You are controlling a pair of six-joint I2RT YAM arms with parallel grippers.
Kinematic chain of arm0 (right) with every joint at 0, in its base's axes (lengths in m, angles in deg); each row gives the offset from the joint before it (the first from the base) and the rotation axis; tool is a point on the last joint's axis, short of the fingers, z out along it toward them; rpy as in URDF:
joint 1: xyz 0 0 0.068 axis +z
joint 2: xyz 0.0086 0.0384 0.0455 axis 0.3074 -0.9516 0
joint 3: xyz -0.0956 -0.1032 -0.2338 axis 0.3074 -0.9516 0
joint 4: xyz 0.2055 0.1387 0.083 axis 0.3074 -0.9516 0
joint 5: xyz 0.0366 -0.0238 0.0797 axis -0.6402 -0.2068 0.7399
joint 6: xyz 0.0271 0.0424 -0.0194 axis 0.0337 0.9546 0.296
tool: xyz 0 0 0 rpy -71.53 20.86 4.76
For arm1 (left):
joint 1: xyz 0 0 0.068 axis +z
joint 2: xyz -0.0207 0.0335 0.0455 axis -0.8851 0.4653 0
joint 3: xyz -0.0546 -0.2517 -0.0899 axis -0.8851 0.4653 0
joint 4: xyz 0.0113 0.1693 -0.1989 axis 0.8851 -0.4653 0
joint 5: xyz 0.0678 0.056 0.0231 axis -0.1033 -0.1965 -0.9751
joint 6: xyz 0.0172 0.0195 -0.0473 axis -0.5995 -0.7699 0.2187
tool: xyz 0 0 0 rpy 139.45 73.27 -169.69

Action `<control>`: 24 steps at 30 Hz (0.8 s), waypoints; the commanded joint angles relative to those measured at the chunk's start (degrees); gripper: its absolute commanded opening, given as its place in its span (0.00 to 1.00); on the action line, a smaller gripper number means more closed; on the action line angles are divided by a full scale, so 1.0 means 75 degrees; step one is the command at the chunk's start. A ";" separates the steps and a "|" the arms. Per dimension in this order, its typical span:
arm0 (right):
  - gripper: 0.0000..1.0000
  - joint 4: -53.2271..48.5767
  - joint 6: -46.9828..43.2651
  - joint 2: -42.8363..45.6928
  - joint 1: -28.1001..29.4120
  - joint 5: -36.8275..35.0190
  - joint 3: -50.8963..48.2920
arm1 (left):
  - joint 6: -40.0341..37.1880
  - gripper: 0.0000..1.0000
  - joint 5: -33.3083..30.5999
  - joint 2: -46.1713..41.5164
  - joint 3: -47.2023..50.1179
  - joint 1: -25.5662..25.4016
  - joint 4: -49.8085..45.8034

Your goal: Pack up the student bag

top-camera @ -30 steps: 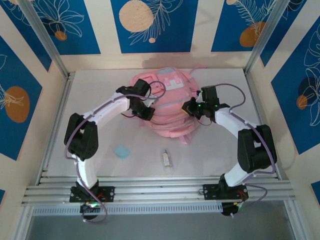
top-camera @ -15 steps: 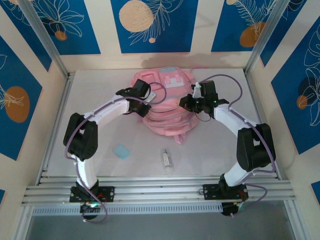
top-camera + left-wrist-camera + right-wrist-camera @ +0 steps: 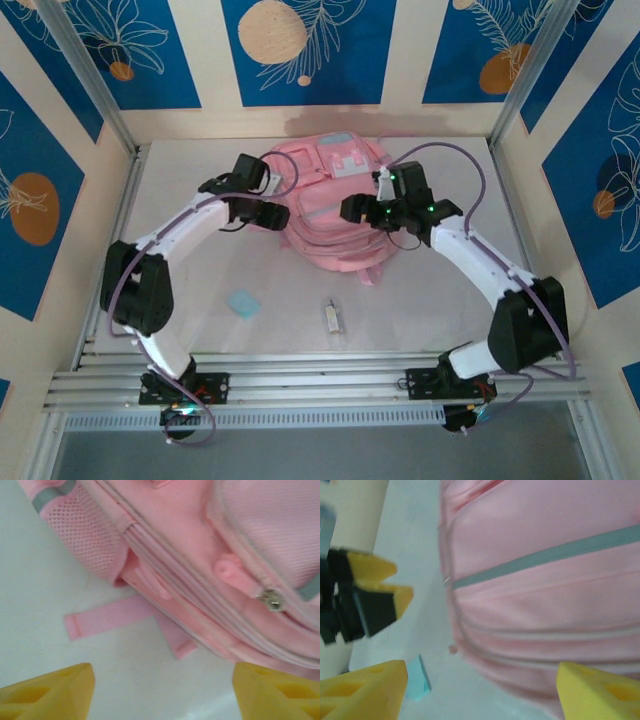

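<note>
Top external view: the pink student bag [image 3: 325,235] lies on the white worktop [image 3: 420,290] in the upper middle of the frame, its pale patch [image 3: 340,160] toward the back wall. The left tool [image 3: 272,213] sits at the bag's left edge, and the right tool [image 3: 352,208] hangs over the bag's middle, just right of centre; from this height I cannot tell whether either one touches the fabric. Lower in the frame, well apart from the bag, a small light blue flat piece [image 3: 243,302] lies left of centre and a small pale stick-shaped object [image 3: 332,317] lies near the centre. In the left wrist view the left tool [image 3: 162,695] has its yellow fingers [image 3: 45,697] spread wide apart at the two bottom corners with only bare worktop between them. The bag [image 3: 200,545] crosses the upper part of the frame, showing a mesh side pocket [image 3: 80,535], a metal zipper pull [image 3: 272,600] and a loose pink strap [image 3: 110,620] flat on the worktop. In the right wrist view the right tool [image 3: 480,692] is likewise spread wide and holds nothing. The bag [image 3: 545,615] takes up the right side, crossed by a grey-blue stripe [image 3: 545,555]. The left tool [image 3: 370,597] shows at the left edge, and the light blue piece [image 3: 417,682] lies at the lower left.
</note>
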 commanded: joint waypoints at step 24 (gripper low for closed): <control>0.84 -0.2468 0.1781 -0.1849 0.5160 -0.3562 -0.1020 | 0.3517 1.00 0.1355 -0.2381 0.3210 0.1327 0.3384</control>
